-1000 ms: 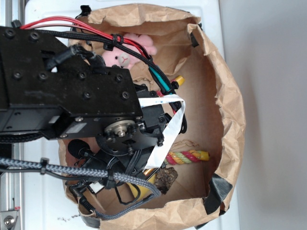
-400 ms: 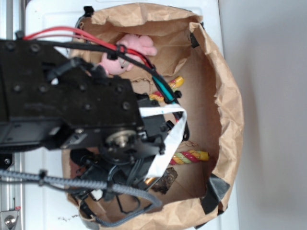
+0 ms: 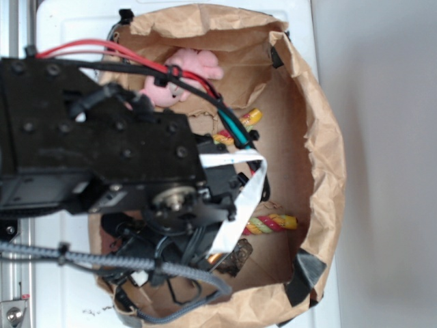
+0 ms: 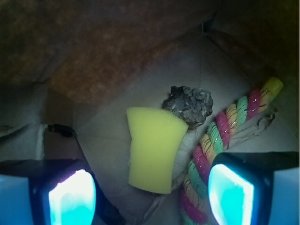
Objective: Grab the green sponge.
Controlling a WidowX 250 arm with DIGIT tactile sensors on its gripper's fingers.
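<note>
The green sponge (image 4: 152,147) is a yellow-green curved block lying on the floor of the paper bag. In the wrist view it sits just ahead of and between my fingers. My gripper (image 4: 151,197) is open and empty, with glowing pads left (image 4: 70,197) and right (image 4: 232,194). The sponge's lower edge reaches the gap between them, untouched. In the exterior view my arm (image 3: 102,157) covers the gripper and the sponge.
A striped rope toy (image 4: 220,136) lies right of the sponge, under the right finger, also in the exterior view (image 3: 270,223). A dark rough lump (image 4: 190,103) sits beyond the sponge. A pink plush (image 3: 188,68) lies at the back. Brown bag walls (image 3: 321,157) surround everything.
My arm has shifted a little inside the bag. It uncovers more of the pink plush and hides the yellow bit seen under it a second ago.
</note>
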